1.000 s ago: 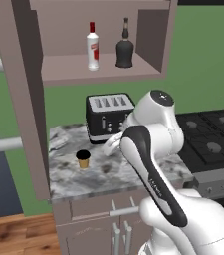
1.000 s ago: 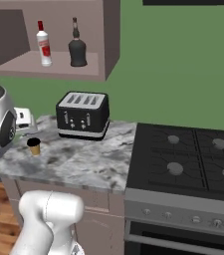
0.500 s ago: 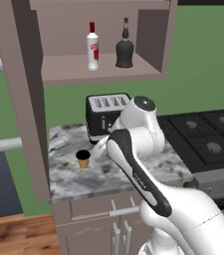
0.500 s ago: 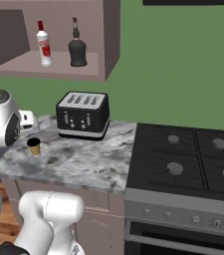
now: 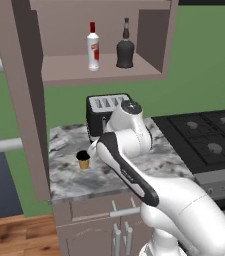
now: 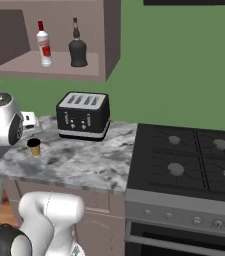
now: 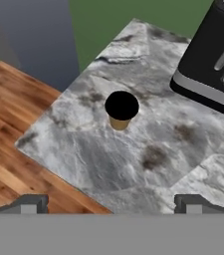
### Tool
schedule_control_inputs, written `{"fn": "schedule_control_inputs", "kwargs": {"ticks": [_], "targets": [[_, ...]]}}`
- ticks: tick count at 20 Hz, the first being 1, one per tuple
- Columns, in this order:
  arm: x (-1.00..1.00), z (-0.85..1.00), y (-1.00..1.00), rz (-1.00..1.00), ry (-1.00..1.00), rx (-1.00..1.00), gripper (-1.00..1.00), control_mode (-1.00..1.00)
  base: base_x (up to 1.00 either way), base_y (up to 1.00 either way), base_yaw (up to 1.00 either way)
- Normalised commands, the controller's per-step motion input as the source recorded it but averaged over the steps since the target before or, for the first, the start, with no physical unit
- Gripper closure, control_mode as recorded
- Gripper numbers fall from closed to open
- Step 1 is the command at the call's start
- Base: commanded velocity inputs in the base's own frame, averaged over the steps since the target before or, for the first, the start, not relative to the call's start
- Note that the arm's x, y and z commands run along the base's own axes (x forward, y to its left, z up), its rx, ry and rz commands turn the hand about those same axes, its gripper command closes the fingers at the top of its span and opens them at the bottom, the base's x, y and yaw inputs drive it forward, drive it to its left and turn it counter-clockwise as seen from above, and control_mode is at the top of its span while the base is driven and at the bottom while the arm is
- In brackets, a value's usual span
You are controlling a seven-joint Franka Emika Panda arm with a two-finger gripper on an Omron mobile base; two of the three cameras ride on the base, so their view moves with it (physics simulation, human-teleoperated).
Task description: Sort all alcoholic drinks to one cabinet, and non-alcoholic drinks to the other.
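Swinging leftward and lower since the earlier frames, the white arm is now bringing its two-finger gripper over the small tan-orange cup with a black top. Its tips are standing wide apart, holding nothing. That cup is sitting upright on the grey marbled counter, left of the black four-slot toaster and near the counter's edge. It is probably light and easily tipped, so gripping its tapered sides below the rim looks safest.
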Motion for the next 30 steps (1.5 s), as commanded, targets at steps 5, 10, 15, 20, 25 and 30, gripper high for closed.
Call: {"fn": "schedule_control_inputs", "kwargs": {"ticks": [5, 10, 15, 20, 25, 30], "targets": [[0.25, -0.21, 0.23, 0.0, 0.0, -0.01, -1.0, -1.0, 0.0, 0.0, 0.0], [0.26, -0.21, 0.16, 0.0, 0.0, 0.0, -1.0, -1.0, 0.0, 0.0, 0.0], [0.23, -0.19, 0.13, 0.0, -0.03, -0.02, -1.0, -1.0, 0.0, 0.0, 0.0], [0.17, -0.14, 0.14, 0.0, -0.05, -0.01, -1.0, -1.0, 0.0, 0.0, 0.0], [0.14, -0.18, 0.09, 0.0, -0.04, 0.0, -1.0, -1.0, 0.0, 0.0, 0.0], [0.09, -0.13, 0.01, 0.0, -0.01, 0.0, -1.0, -1.0, 0.0, 0.0, 0.0]]}}
